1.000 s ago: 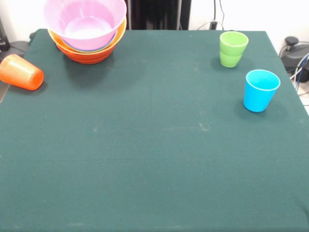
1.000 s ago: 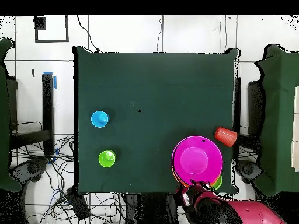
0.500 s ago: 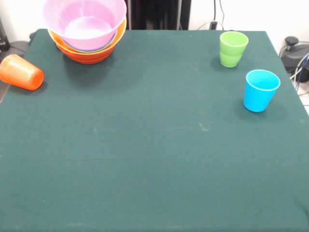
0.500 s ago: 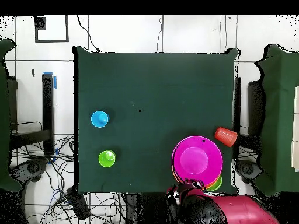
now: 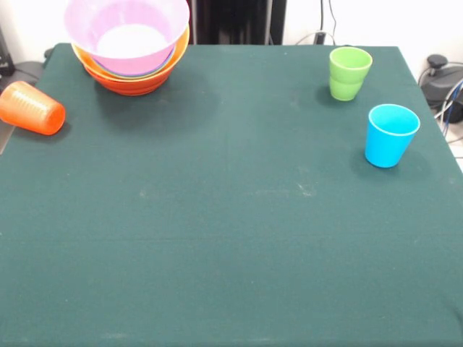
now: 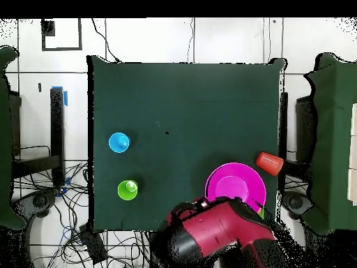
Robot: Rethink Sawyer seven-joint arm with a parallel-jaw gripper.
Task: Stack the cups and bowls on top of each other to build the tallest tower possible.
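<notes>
Green cloth covers the table (image 5: 239, 217). Tower (image 5: 129, 45) of nested bowls sits at one corner: pink bowl (image 5: 126, 32) on top, orange bowl (image 5: 130, 78) at the bottom, thin blue and green rims between them. Orange cup (image 5: 31, 108) lies on its side at the table edge, just beside the tower but apart from it. Green cup (image 5: 349, 72) and blue cup (image 5: 390, 134) stand upright near each other at the opposite side, well apart from the tower.

Overhead view: red and black arm (image 6: 216, 234) reaches over the table edge and covers the near rim of the pink bowl (image 6: 237, 188). End effector itself cannot be made out under the arm's body; cannot tell whether it is open or closed. Front view shows no part of the arm. Tower lies right at the arm; green cup (image 6: 127, 189) and blue cup (image 6: 118, 142) lie off to its side.
</notes>
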